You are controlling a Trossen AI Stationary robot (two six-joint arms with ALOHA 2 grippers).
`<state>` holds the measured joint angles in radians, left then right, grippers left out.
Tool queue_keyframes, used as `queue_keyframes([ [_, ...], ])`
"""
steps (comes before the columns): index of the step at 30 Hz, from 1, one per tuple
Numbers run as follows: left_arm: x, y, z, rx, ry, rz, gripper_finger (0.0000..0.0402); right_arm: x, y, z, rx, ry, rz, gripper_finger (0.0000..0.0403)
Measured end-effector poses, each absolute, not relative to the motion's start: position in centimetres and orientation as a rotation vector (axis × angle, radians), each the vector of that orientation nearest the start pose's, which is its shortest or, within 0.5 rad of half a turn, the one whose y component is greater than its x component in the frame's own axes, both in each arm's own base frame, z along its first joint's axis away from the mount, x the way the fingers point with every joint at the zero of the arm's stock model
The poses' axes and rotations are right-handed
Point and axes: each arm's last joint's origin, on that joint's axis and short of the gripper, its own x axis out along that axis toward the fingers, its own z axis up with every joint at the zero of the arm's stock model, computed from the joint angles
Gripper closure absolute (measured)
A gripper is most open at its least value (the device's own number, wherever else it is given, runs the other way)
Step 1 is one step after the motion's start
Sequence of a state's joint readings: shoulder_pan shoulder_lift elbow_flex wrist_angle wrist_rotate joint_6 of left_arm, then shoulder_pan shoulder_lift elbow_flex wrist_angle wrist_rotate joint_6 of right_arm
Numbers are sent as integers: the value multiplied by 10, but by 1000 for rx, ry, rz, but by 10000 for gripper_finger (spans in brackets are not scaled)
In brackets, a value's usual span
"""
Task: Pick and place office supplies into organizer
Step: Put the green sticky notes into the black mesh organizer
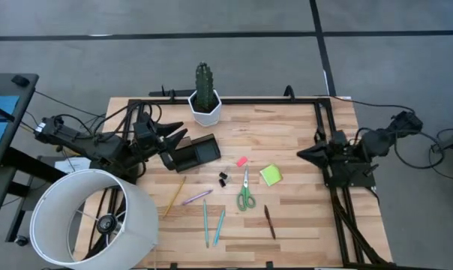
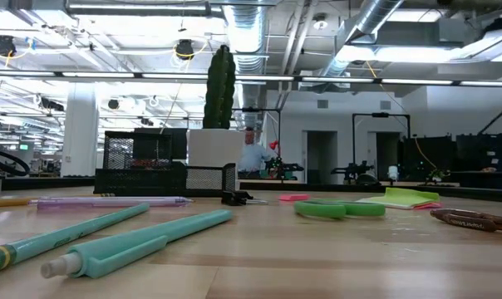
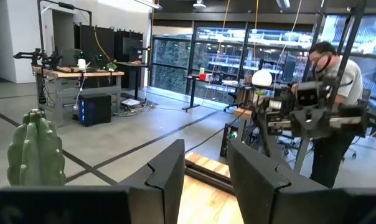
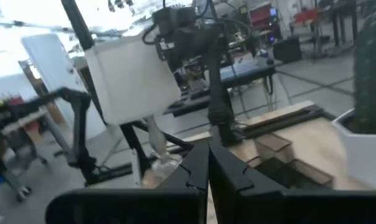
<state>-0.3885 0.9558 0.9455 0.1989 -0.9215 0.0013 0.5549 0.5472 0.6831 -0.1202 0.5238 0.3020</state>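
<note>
Supplies lie loose on the wooden table (image 1: 301,217). Nearest the front edge: a teal pencil and a teal pen side by side, a dark pen (image 1: 270,222) to their right. Next row back: yellow pen (image 1: 173,196) angled, purple pen (image 1: 197,197), green-handled scissors (image 1: 245,192) with blades pointing to the back. Then the lime-green sticky-note pad (image 1: 271,175), black binder clips (image 1: 223,178), pink eraser (image 1: 241,161).

Organizer (image 1: 197,153): small black tray, low walls, compartments visible, back-left of the supplies, no item visible in it from above. Behind it, a cactus in a white hexagonal pot (image 1: 205,107) at the back edge.

Left gripper (image 1: 178,136) is held high above the table, near the organizer's left end only as seen from above, fingers apart with nothing between them; the left wrist view confirms the gap. Right gripper (image 1: 302,154) is moving at the table's right side, well apart from the supplies, fingers pressed together, empty.

View differences: the low view shows the organizer's mesh walls (image 2: 143,166), which read as solid black from above; neither gripper appears in it. The high view shows a white lampshade (image 1: 91,217) at front-left. The left wrist view shows a person (image 3: 337,87) standing beyond the table.
</note>
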Motion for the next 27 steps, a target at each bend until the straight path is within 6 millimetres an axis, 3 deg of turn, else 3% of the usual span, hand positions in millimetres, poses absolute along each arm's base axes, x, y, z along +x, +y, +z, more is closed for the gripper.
queue_keyframes([
  [6,192,-53,390,-94,-122,532,288,136,67,334,427,-9,30,402],
  [10,192,-54,390,-96,-126,524,288,158,74,318,384,79,-24,402],
  [14,191,-53,391,-98,-130,524,288,175,79,309,525,109,-56,402],
  [17,191,-53,391,-68,-122,525,288,187,80,293,459,194,-99,402],
  [22,191,-53,391,-29,-112,528,288,199,69,275,279,327,-155,394],
  [27,190,-53,392,-13,-111,530,288,194,43,264,280,549,-289,355],
])
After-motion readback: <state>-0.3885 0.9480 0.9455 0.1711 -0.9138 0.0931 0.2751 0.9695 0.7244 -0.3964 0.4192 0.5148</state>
